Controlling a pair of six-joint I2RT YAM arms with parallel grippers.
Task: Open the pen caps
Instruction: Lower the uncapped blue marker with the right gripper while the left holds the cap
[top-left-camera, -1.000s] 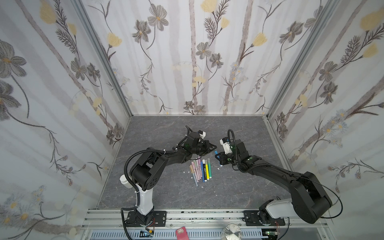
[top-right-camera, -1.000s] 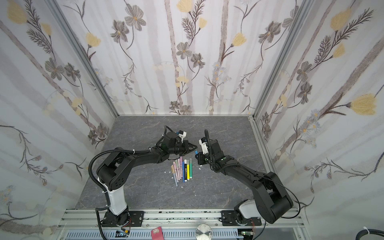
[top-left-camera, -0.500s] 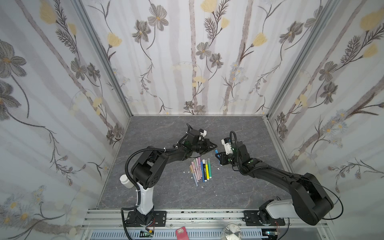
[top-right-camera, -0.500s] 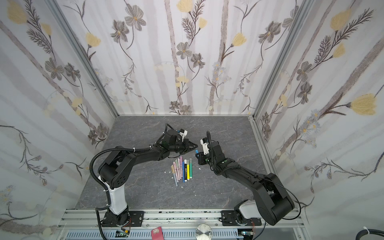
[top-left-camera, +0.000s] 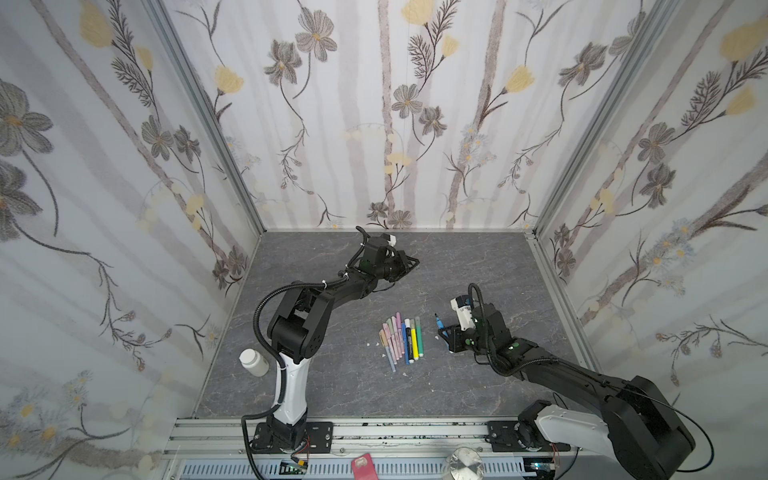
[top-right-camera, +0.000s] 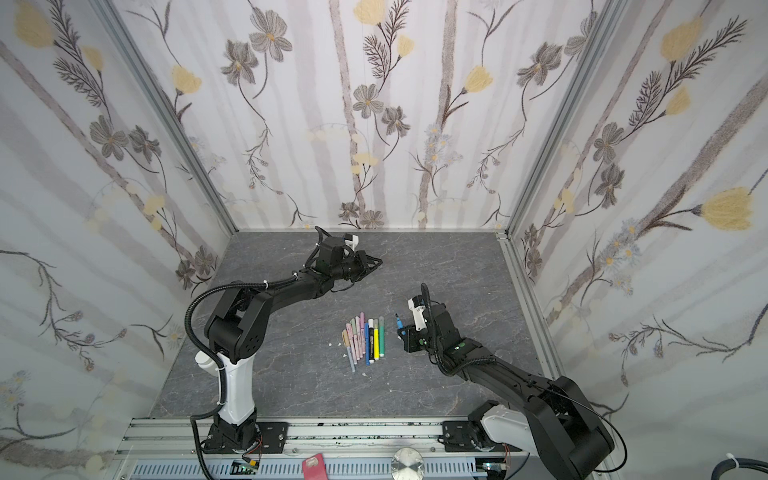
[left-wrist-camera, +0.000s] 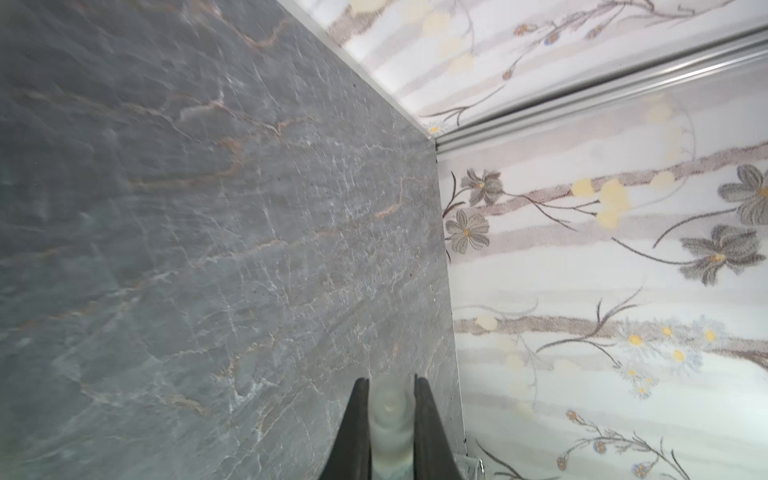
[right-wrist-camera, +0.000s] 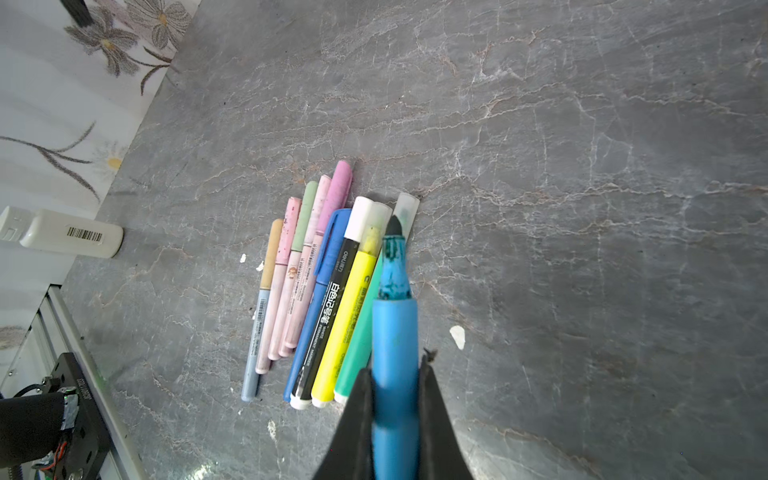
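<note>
1. Right wrist view: the right gripper (right-wrist-camera: 395, 368) is clamped on the barrel of a blue pen (right-wrist-camera: 395, 328). The pen is uncapped, and its dark pointed tip is bare beyond the fingers.
2. Left wrist view: the left gripper (left-wrist-camera: 390, 380) is closed on a pale translucent cap (left-wrist-camera: 390, 415), which sits between the two dark fingers. The close range blurs its details. Behind it lie bare grey surface and a far corner of the table (left-wrist-camera: 208, 208).
3. Both top views: the left gripper (top-left-camera: 415, 262) (top-right-camera: 379, 262) is raised over the table (top-left-camera: 332, 374) (top-right-camera: 291, 374), near the middle of its far edge and well apart from the pens.
4. Both top views: the right gripper (top-left-camera: 442, 332) (top-right-camera: 401, 332) is just right of the row of pens. The blue pen (top-left-camera: 437, 321) (top-right-camera: 397, 322) points its tip toward the far edge.
5. Row of pens (top-left-camera: 402, 343) (top-right-camera: 365, 340) (right-wrist-camera: 345, 316): the pens lie side by side, touching, near the middle of the table. Their caps are on and face the far edge. Barrels are grey-blue, pink, blue, black, yellow and green.
6. White bottle (top-left-camera: 254, 362) (right-wrist-camera: 70, 232): it lies at the left edge of the table, beside the left arm's base.
7. White fleck (right-wrist-camera: 457, 336): it rests on the table just beside the blue pen.
</note>
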